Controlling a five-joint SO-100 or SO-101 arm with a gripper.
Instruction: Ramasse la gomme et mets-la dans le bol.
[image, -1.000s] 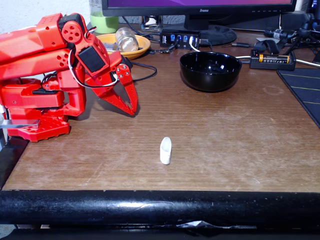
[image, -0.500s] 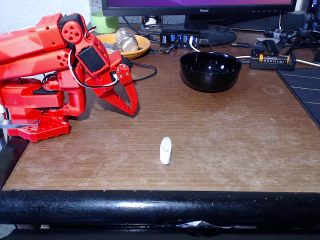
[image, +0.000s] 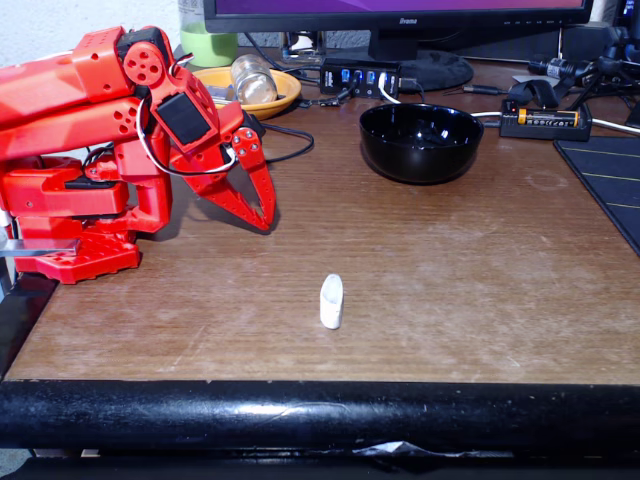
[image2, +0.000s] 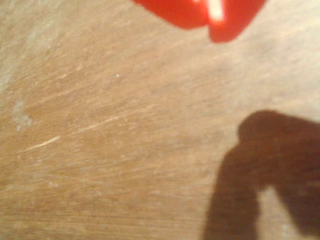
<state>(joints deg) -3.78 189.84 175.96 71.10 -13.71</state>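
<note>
The small white eraser (image: 331, 301) lies on the brown table near its front edge, pointing away from the camera. The glossy black bowl (image: 421, 141) stands farther back, right of centre, with nothing in it. My red gripper (image: 267, 220) hangs folded at the left, tips pointing down just above the table, jaws shut with nothing between them. It is well left of and behind the eraser. In the wrist view the red fingertips (image2: 212, 17) meet at the top edge over bare wood, and their shadow falls at the lower right.
A yellow dish (image: 255, 90) with a glass jar, a USB hub (image: 360, 75), a monitor stand and cables crowd the back. A battery holder (image: 545, 120) and a dark mat (image: 605, 180) sit at the right. A black padded rail (image: 320, 415) runs along the front edge.
</note>
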